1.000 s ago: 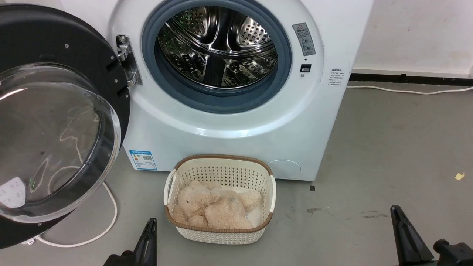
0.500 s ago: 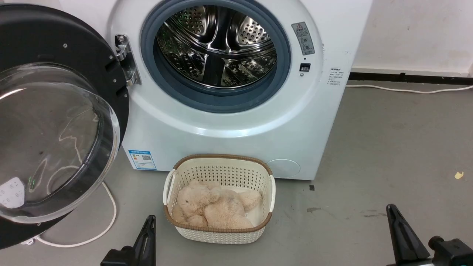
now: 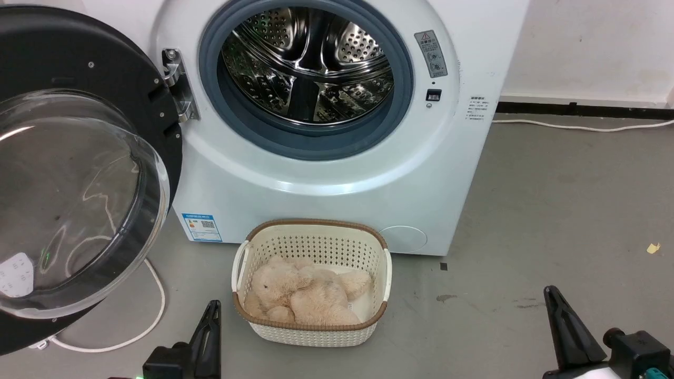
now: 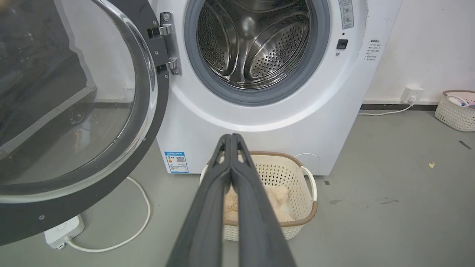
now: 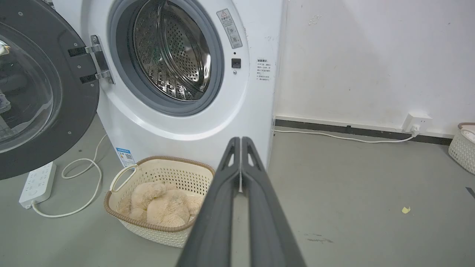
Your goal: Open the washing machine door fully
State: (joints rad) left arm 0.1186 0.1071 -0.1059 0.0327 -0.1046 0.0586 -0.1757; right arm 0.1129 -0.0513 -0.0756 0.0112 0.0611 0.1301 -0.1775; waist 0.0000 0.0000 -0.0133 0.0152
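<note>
The white washing machine [image 3: 326, 189] stands straight ahead, its steel drum [image 3: 308, 63] exposed. Its round black door [image 3: 79, 173] with the bulging clear glass hangs swung wide to the left on a metal hinge [image 3: 179, 84]. The same door [image 4: 74, 111] takes up the left of the left wrist view, and the door [image 5: 37, 89] is on the left in the right wrist view too. My left gripper [image 3: 212, 306] sits low at the bottom left, shut and empty, away from the door. My right gripper [image 3: 551, 292] is at the bottom right, shut with nothing in it.
A cream perforated basket [image 3: 316, 242] holding a beige plush toy [image 3: 303, 295] sits on the floor before the machine. A white cable [image 3: 152, 316] and power strip [image 5: 37, 183] lie under the door. Another basket [image 4: 456, 111] stands by the right wall. Grey floor stretches to the right.
Both grippers have risen slightly in the head view and the picture has shifted a little. The door and the basket stand as before.
</note>
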